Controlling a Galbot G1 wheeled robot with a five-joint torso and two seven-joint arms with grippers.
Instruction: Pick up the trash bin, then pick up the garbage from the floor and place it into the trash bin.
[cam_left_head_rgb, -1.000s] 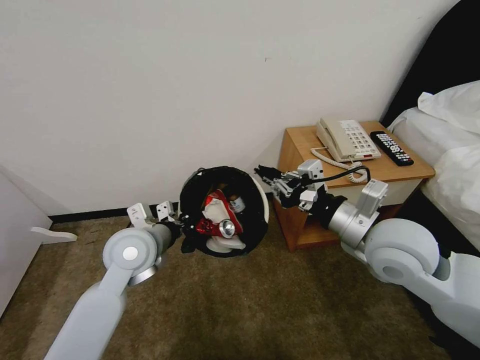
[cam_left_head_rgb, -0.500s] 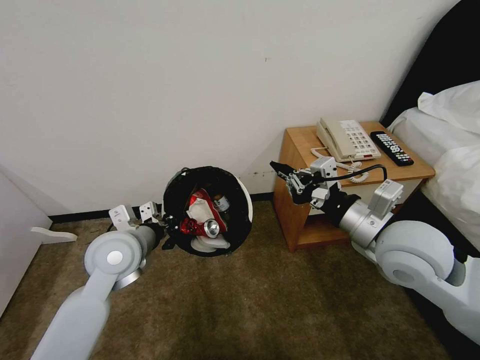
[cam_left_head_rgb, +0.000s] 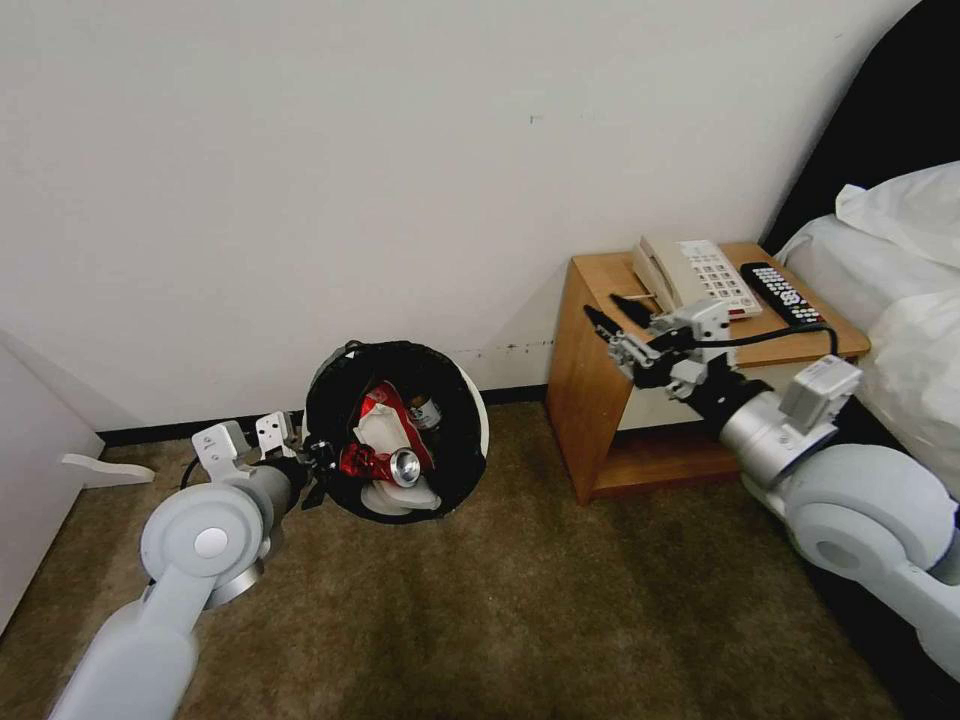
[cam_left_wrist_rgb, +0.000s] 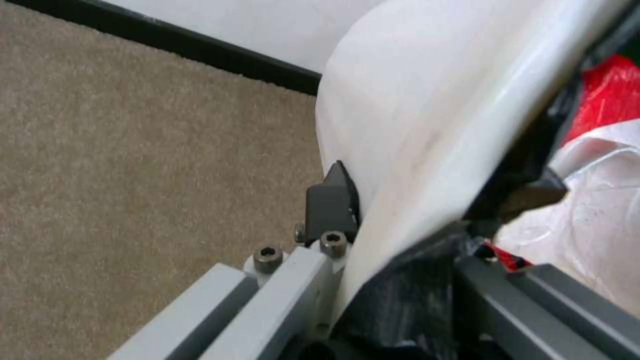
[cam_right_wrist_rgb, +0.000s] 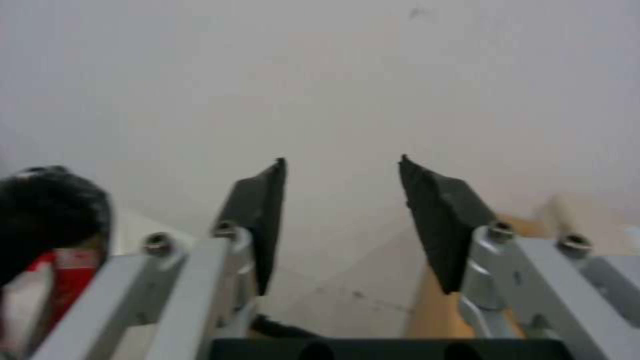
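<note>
The trash bin (cam_left_head_rgb: 470, 420), white with a black liner, hangs tilted just above the carpet near the wall, its mouth facing me. My left gripper (cam_left_head_rgb: 315, 468) is shut on its rim from the left. In the left wrist view the fingers (cam_left_wrist_rgb: 331, 200) pinch the bin's white rim (cam_left_wrist_rgb: 427, 100). Garbage lies inside: a red can (cam_left_head_rgb: 385, 465), a red-white packet (cam_left_head_rgb: 375, 405), white pieces (cam_left_head_rgb: 395, 495) and a small bottle (cam_left_head_rgb: 425, 410). My right gripper (cam_left_head_rgb: 615, 315) is open and holds nothing, off to the bin's right by the nightstand's top corner. In its wrist view that gripper (cam_right_wrist_rgb: 341, 160) faces the wall, the bin (cam_right_wrist_rgb: 47, 215) at the edge.
A wooden nightstand (cam_left_head_rgb: 595, 420) stands against the wall, carrying a phone (cam_left_head_rgb: 700, 275) and a remote (cam_left_head_rgb: 782, 295). A bed (cam_left_head_rgb: 900, 300) with white bedding is at the far right. White furniture (cam_left_head_rgb: 30, 470) sits at the left edge. Open carpet (cam_left_head_rgb: 500, 620) lies in front.
My left arm has carried the bin leftward and a little lower. My right gripper has drawn away to the right and upward, up to the nightstand's top corner.
</note>
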